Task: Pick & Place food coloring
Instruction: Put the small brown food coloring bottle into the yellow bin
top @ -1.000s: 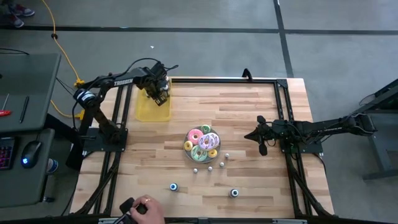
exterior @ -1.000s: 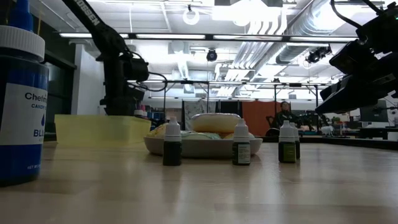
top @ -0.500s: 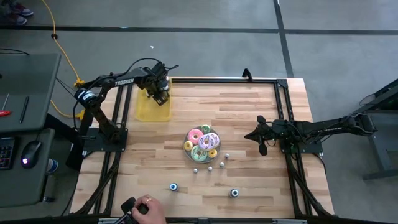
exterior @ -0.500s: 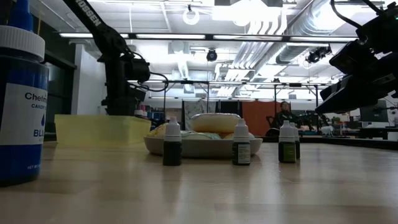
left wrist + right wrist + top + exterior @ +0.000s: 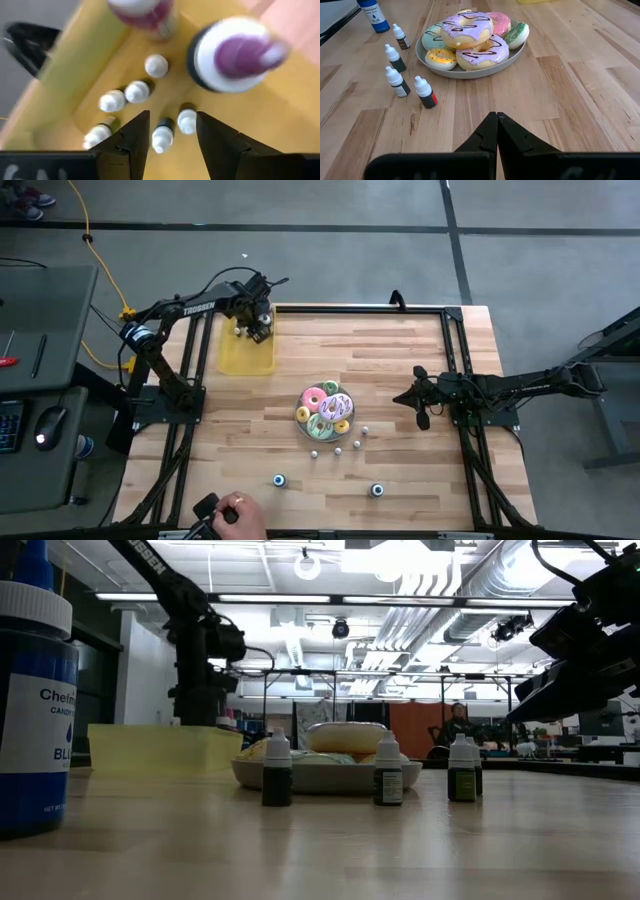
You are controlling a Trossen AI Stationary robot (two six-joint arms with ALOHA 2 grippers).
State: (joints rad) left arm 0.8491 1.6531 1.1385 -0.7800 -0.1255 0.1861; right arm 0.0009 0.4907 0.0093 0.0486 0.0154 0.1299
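Left gripper (image 5: 258, 318) hangs over the yellow bin (image 5: 243, 352) in the upper left of the high view. In the left wrist view its fingers (image 5: 132, 137) stand parted with nothing between them; directly under the gap lie small white-capped food coloring bottles (image 5: 162, 135) on the bin floor, with two larger purple-capped bottles (image 5: 235, 55) nearer the top of that frame.

Right gripper (image 5: 421, 406) sits at centre right of the high view, above bare table (image 5: 400, 350). Its fingers (image 5: 490, 132) are pressed together, gripping nothing.

The plate of doughnuts (image 5: 325, 412) occupies the centre of the high view. Four small dropper bottles (image 5: 402, 67) stand just beside the plate, at upper left of the right wrist view. Two blue-capped jars (image 5: 280, 480) stand near the lower edge of the high view, well apart from each other.

A person's hand (image 5: 235, 515) shows at the bottom edge, left of centre.
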